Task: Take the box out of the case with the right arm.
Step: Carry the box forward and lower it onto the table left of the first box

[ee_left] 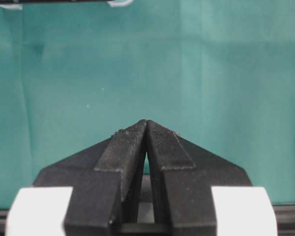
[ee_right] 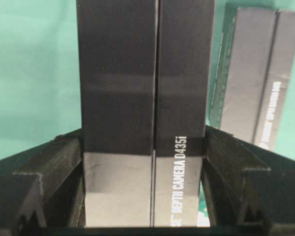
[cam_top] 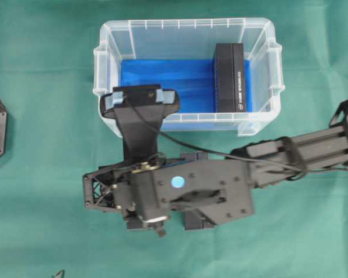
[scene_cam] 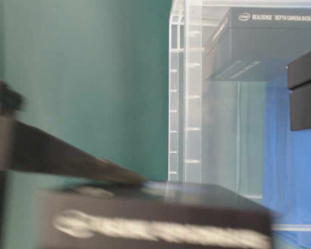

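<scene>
Box (ee_right: 145,118) gripped lengthwise in right arm's jaws, label running along its length

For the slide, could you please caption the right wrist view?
Right gripper clamped on an upright black camera box over green cloth, a second box behind.

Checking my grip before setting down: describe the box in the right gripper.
The box is long, slim, matte black cardboard, a seam down its length, white print DEPTH CAMERA D435i. The right gripper clamps its long sides, fingers pressed against it. It is over the green cloth, outside the case; whether it rests there is hidden. A like box lies beyond.
</scene>
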